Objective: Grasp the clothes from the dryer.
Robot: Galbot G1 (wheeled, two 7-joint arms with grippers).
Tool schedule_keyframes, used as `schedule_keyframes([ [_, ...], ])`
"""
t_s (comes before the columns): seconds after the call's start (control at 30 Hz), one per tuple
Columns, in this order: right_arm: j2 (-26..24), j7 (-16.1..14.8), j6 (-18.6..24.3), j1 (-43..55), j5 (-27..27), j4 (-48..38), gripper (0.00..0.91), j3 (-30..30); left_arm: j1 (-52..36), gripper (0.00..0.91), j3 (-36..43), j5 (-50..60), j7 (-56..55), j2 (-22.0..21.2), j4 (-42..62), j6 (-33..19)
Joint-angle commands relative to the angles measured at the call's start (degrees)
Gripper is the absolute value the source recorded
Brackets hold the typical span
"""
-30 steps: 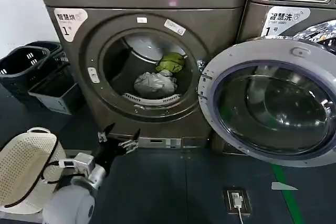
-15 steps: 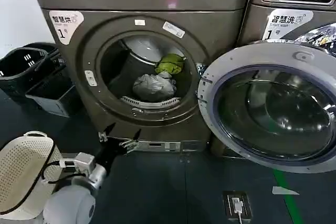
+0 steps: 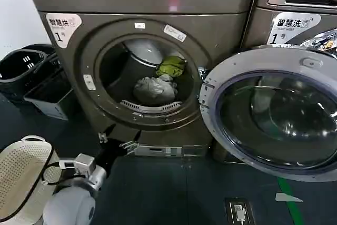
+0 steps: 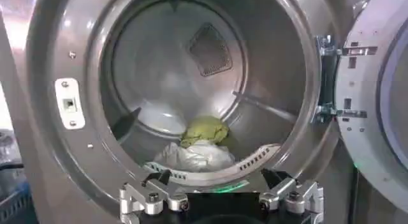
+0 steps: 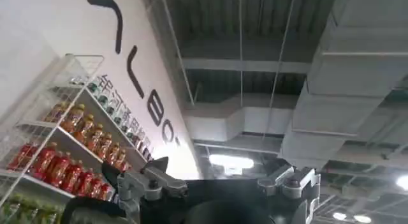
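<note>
Left gripper low before the dryer, jaws wide apart, ready to reach in for the clothes; right gripper pointing up, jaws apart too.

A dark matte floor with a green tape line meets a white wall, dark plastic baskets beside it.

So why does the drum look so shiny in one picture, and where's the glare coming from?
Left wrist view: light washes pale across the back of the dryer drum, dimming detail above the clothes. Head view: the open door glass mirrors the room, and a small pink glint sits on the top panel. Right wrist view: bright ceiling lamps flare, and the nearby right gripper looks dark.
</note>
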Motion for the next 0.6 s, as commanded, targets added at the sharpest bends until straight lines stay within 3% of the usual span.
schedule_keyframes([
  [0.03, -0.08, -0.01, 0.02, 0.01, 0.02, -0.12, 0.907, 0.01, 0.15, 0.907, 0.00, 0.04, 0.02, -0.01, -0.18, 0.09],
  [0.6, 0.04, 0.17, 0.35, 0.16, -0.16, -0.78, 0.907, 0.06, 0.41, 0.907, -0.03, 0.08, 0.03, -0.25, -0.31, 0.13],
])
